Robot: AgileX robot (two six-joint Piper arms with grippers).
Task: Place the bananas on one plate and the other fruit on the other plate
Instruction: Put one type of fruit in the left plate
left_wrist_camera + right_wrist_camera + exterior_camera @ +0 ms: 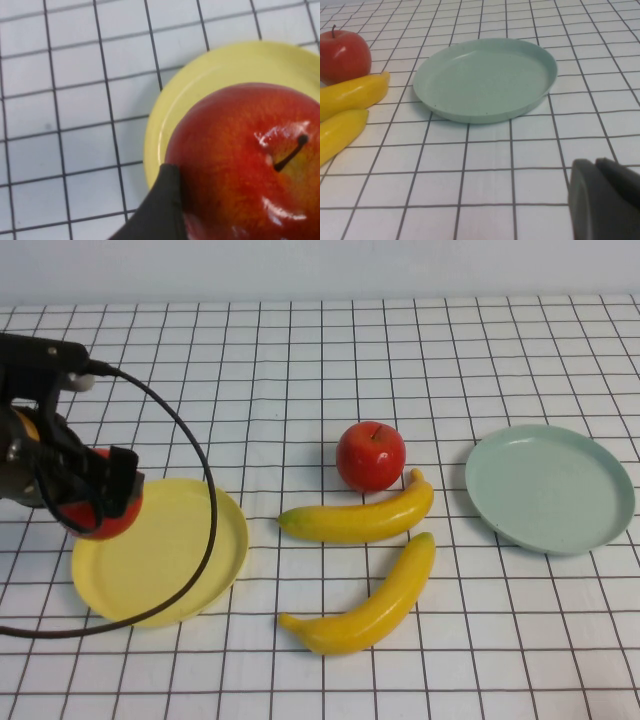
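Note:
My left gripper (98, 500) is wide open around a red apple (112, 518) and holds it over the left part of the yellow plate (180, 565). In the left wrist view the apple (240, 165) fills the lower right of the frame, in front of the plate, with one dark finger (160, 210) against it. A second red apple (370, 455) stands mid-table, touching one banana (360, 520); the other banana (370, 605) lies nearer me. The pale green plate (550, 490) is on the right with nothing on it. My right gripper (596, 164) is shut, on my side of the green plate (485, 82), out of the high view.
A black cable (205, 490) loops from the left arm over the yellow plate. The right wrist view also shows the apple (342, 55) and both banana tips (350, 95). The white checked cloth (320, 360) covers the table.

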